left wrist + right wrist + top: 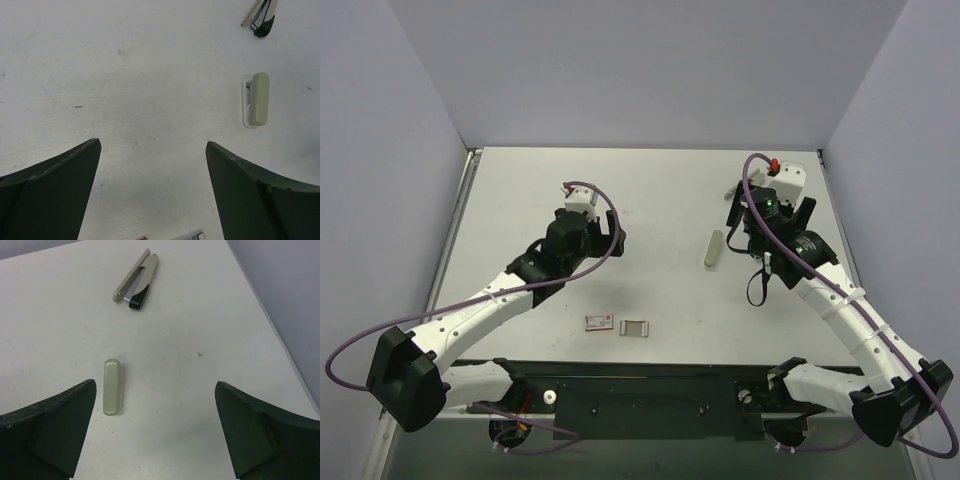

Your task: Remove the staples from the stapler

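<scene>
The left tool (152, 142) hung wide open above the worktop (150, 75), holding nothing. The right tool (155, 383) was spread just as wide and was also empty. Seen from the right wrist, a pale bar (112, 386) lay flat at nine o'clock of the tool's gap. Farther off, at about twelve o'clock, the stapler (137, 282) lay on the worktop with its two bars splayed apart, well clear of both tools.

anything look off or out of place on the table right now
Yes: a pale grey-green bar lies alone on the table, apart from the stapler, which rests splayed open beyond it with its black-and-silver inner bar showing. The bar looks like a second, whole stapler, though that cannot be confirmed.
</scene>
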Robot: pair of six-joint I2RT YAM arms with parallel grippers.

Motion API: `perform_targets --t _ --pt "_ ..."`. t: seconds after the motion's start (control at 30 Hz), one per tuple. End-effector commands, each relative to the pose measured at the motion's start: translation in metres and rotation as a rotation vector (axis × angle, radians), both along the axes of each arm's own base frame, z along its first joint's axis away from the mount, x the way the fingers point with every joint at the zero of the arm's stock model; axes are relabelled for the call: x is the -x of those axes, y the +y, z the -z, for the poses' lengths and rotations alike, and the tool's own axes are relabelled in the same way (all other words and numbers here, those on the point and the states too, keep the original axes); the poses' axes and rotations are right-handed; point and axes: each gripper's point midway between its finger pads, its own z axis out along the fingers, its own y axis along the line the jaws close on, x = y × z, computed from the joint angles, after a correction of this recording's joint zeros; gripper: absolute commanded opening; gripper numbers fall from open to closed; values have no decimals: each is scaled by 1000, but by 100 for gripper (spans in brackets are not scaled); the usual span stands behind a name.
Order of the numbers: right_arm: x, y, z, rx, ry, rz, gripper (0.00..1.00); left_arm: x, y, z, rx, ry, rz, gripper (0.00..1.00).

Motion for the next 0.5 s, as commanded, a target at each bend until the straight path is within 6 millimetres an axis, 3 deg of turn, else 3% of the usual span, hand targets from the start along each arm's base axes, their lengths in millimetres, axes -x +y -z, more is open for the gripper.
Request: perform_targets --t 0.0,0.13,0.27,0.33,0.47 --pt "-4 -17 -22 1 -83 123 100 6 -10 -33 112 -65 21 97" --pt "-11 -11 -16 62 -25 80 100 8 -12 -31 127 -54 29 97" --pt "-14 -15 -1 -11 -11 105 100 8 -11 -26 114 -58 32 97" --pt "-20 -6 10 -75 24 55 100 7 -9 -23 119 -80 28 97" --pt "-25 -7 15 -48 46 61 100 9 -13 -18 118 -56 47 97"
